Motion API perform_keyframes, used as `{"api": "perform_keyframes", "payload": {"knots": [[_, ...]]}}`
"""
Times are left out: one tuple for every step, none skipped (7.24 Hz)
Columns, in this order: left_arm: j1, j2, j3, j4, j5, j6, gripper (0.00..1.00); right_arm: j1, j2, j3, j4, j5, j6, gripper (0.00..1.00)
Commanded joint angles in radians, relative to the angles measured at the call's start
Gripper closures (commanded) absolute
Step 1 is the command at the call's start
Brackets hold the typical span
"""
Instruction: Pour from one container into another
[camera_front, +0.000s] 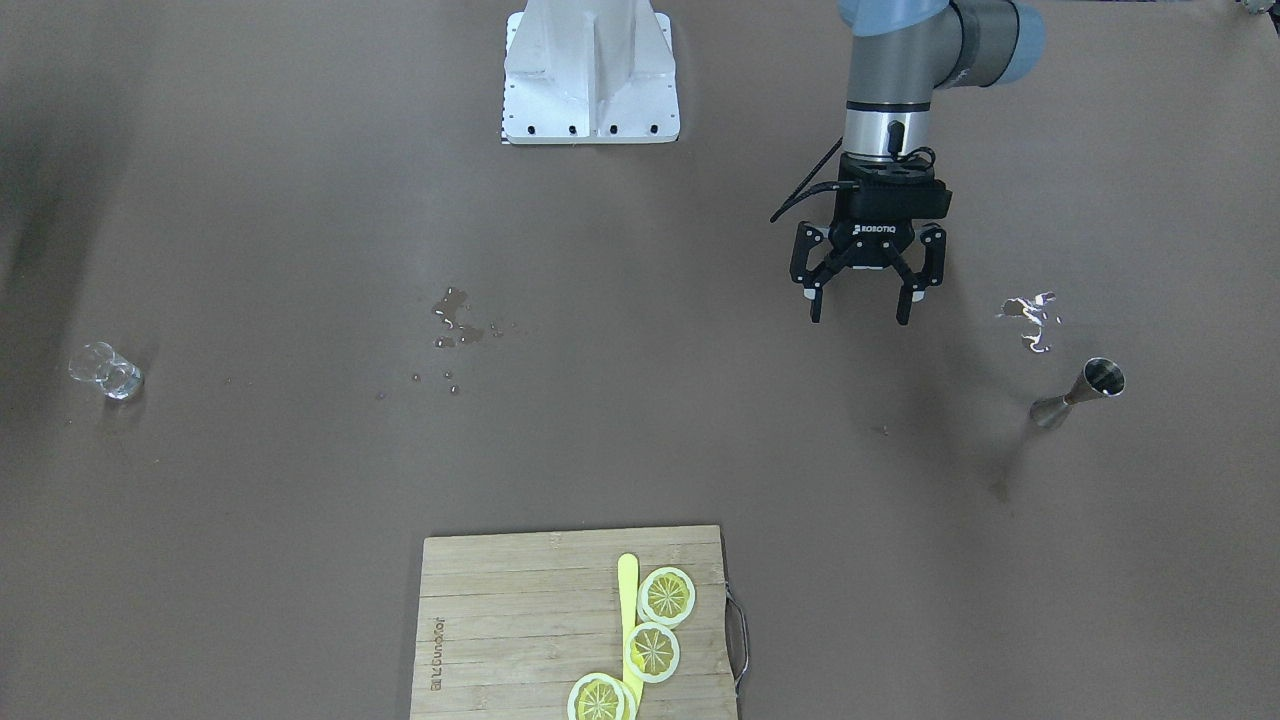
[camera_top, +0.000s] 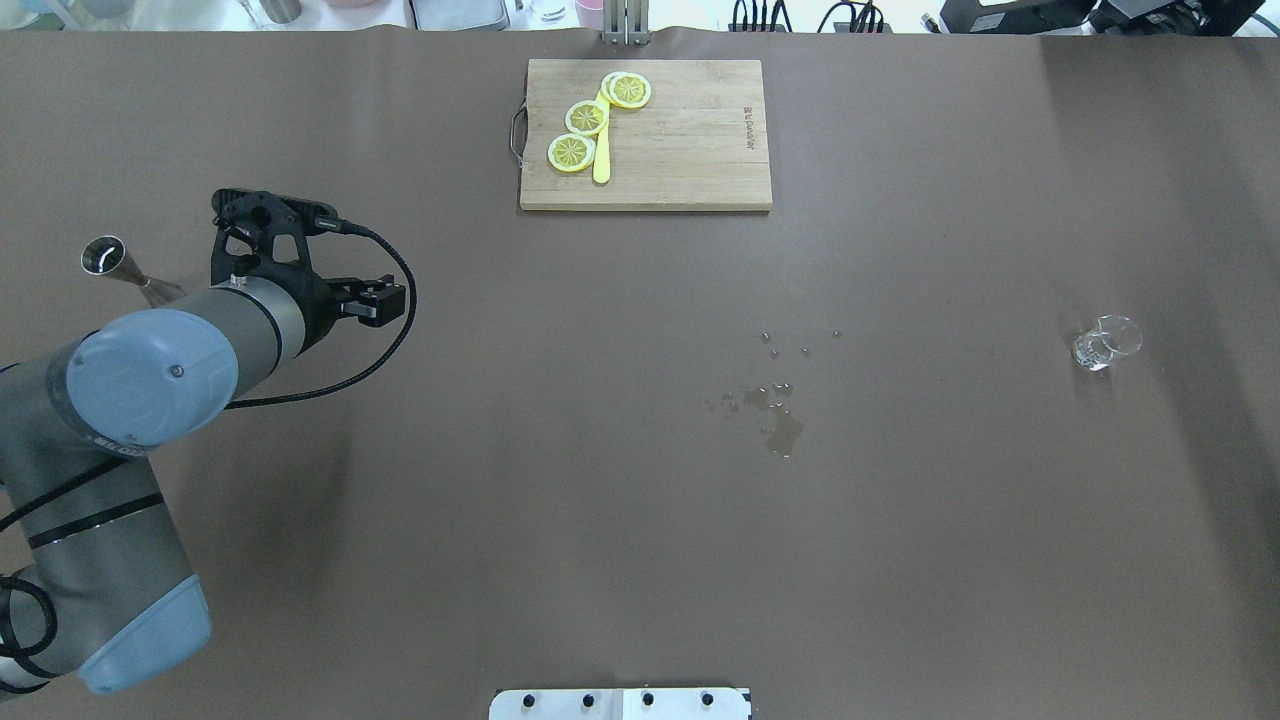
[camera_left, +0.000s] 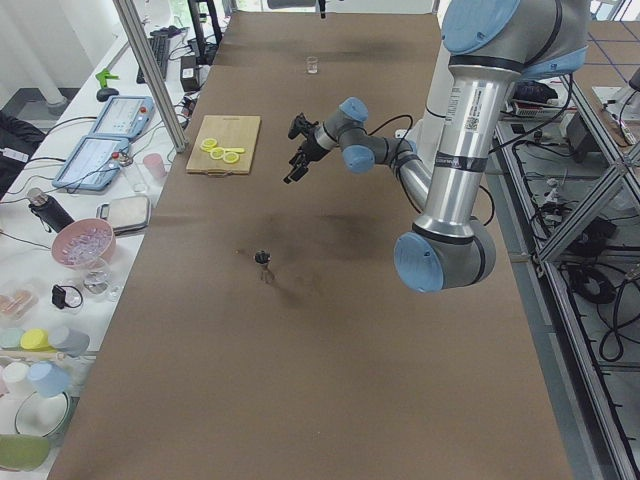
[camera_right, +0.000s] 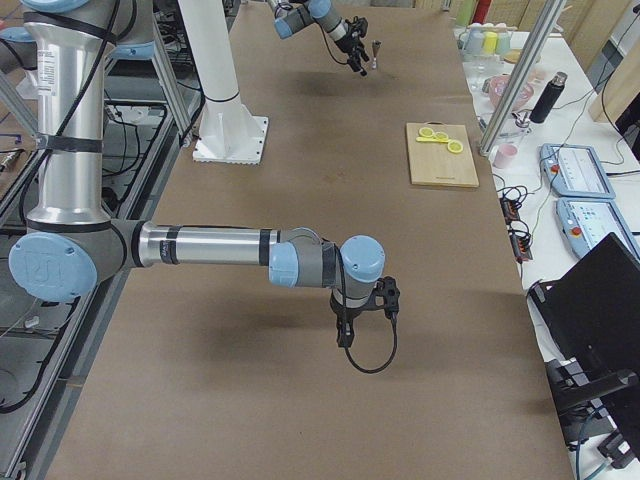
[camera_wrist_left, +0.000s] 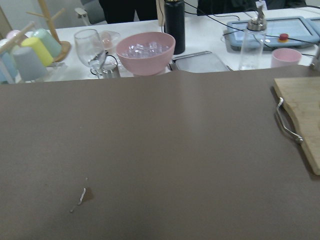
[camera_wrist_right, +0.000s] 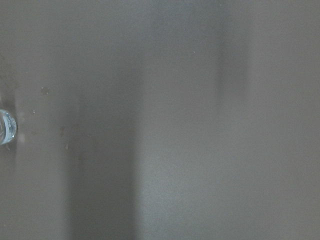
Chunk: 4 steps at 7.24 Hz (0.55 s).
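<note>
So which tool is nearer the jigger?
Left. The left tool hovers open a short way from the jigger, on the side toward the robot's middle, not touching it. The right tool is far away on the opposite side.

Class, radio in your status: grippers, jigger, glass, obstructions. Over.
Left gripper open, empty, short of standing jigger. Right gripper: open, empty. Glass far opposite end. Only spilled drops between.

Brown bench (camera_top: 640, 550): jigger (camera_front: 1078, 392) standing at one end, glass (camera_front: 106, 371) at the other, cutting board (camera_top: 680, 150) at the edge, spilled drops (camera_top: 780, 425) mid-bench.
</note>
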Motion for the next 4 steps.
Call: {"api": "perform_keyframes", "payload": {"knots": [[-0.095,-0.014,0.000,0.004,-0.225,0.213,0.03,0.000,0.000,0.001,0.000,-0.006,0.004,0.00],[-0.147,-0.011,0.001,0.006,-0.298,0.299,0.03,0.000,0.000,0.001,-0.002,-0.005,0.004,0.00],[-0.214,-0.009,0.012,0.010,-0.397,0.398,0.03,0.000,0.003,0.001,-0.005,-0.006,0.009,0.00],[-0.279,0.007,0.015,0.015,-0.465,0.494,0.03,0.000,0.011,0.001,-0.009,-0.005,0.055,0.00]]}}
